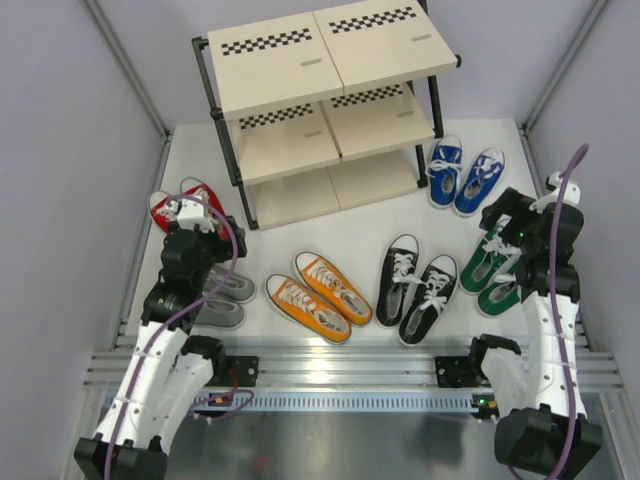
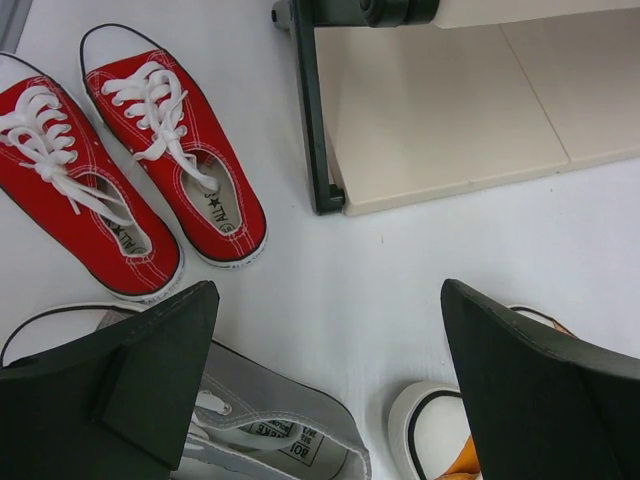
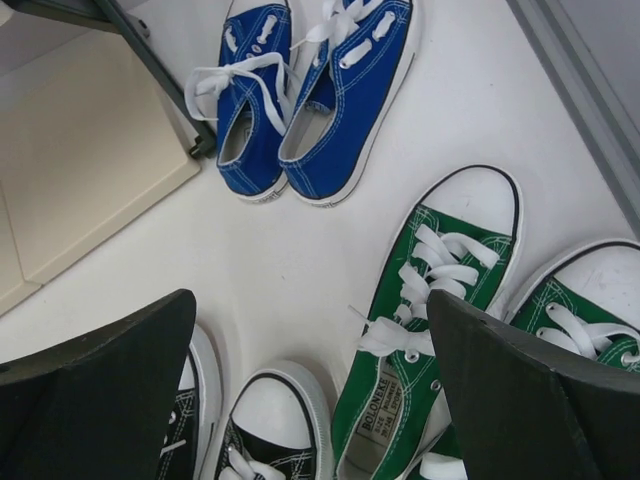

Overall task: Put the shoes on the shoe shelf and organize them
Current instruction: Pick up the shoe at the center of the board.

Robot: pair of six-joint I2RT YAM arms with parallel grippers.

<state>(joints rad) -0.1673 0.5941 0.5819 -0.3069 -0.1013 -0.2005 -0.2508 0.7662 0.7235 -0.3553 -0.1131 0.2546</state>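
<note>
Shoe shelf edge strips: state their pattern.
Black-and-white checkered strips on the three-tier black-framed beige shoe shelf; clearest in the top external view.

bare table [image 1: 350,232] runs mid-frame between the shoe shelf [image 1: 330,110] above and the orange shoes [image 1: 312,295] and black shoes [image 1: 418,288] below; blue shoes [image 1: 463,175] crowd the shelf's right side.

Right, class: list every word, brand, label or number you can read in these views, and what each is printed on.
"BOLONEKE": tag on the green sneaker; the smaller print below it is unreadable.
"BOL...": tag inside the grey sneaker, upside down, the rest unclear.
A star plus letters on the insole of the red sneaker: too blurred to read.
Overhead view: nothing legible.
</note>
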